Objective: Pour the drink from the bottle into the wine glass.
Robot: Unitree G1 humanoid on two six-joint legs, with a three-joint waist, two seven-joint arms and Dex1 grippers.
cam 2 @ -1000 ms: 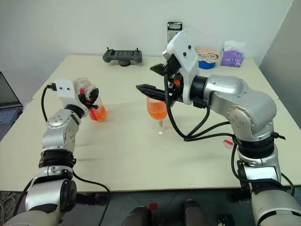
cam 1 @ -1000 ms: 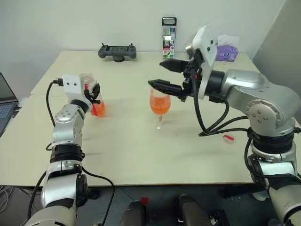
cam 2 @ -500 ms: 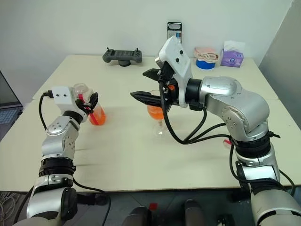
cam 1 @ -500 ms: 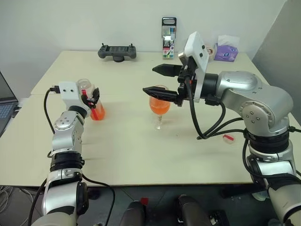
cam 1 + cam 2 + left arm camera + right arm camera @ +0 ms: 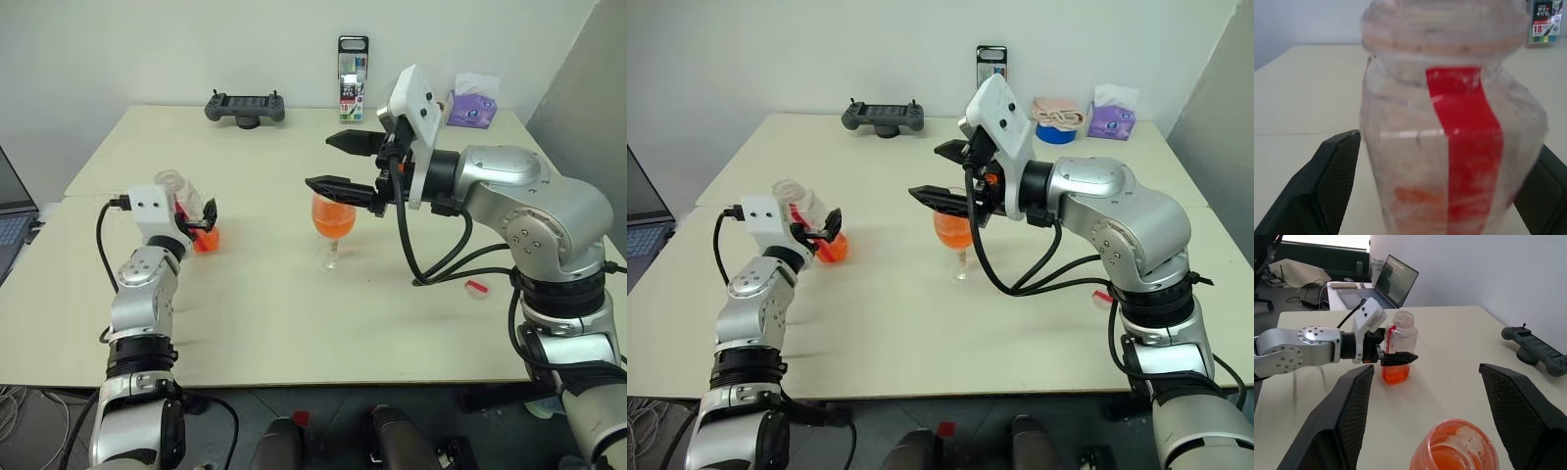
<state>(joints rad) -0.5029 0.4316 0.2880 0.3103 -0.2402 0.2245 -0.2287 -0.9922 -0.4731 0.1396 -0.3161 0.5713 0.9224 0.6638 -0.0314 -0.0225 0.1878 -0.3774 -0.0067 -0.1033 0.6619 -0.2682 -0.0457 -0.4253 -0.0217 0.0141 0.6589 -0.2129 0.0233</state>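
The bottle [image 5: 188, 208] stands upright on the table [image 5: 274, 304] at the left, with a little orange drink [image 5: 1396, 373] in its bottom and a red band [image 5: 1464, 147] on its side. My left gripper [image 5: 196, 217] is open, its fingers [image 5: 1334, 181] spread to either side of the bottle. The wine glass [image 5: 333, 223] stands mid-table, its bowl about half full of orange drink [image 5: 1457, 453]. My right gripper [image 5: 338, 164] hovers open just above the glass, pointing left, with nothing between its fingers [image 5: 1349, 416].
At the table's far edge lie a black controller [image 5: 245, 106], a tall marker pack [image 5: 352, 78], a blue tape roll [image 5: 1058, 132] and a purple tissue box [image 5: 472, 108]. A small red-and-white piece [image 5: 476, 287] lies at the right. A laptop [image 5: 12, 220] sits off the left.
My left gripper, shut on the bottle a second ago, has opened and sunk slightly. The bottle now stands free between its fingers. The right gripper has stayed above the glass.
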